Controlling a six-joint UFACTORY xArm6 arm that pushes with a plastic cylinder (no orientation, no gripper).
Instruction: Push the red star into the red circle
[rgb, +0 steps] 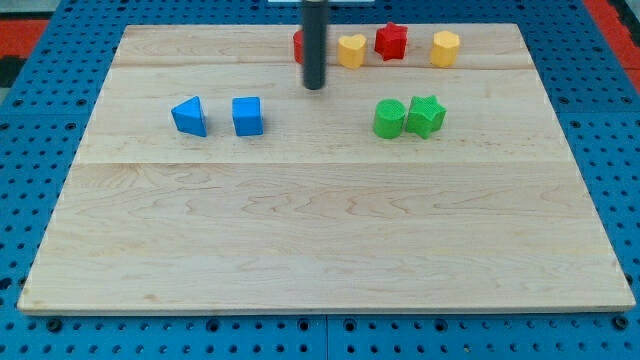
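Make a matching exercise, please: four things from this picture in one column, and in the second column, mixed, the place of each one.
Things:
1. red star
2. red circle
3. blue triangle
4. green star

Places:
A. partly hidden behind the rod, just above my tip
B. touching the green cylinder, on its right in the view
C. between the yellow heart and the yellow hexagon
D. left of the blue cube, farthest to the view's left

Pairs: 1-C, 2-A, 3-D, 4-B
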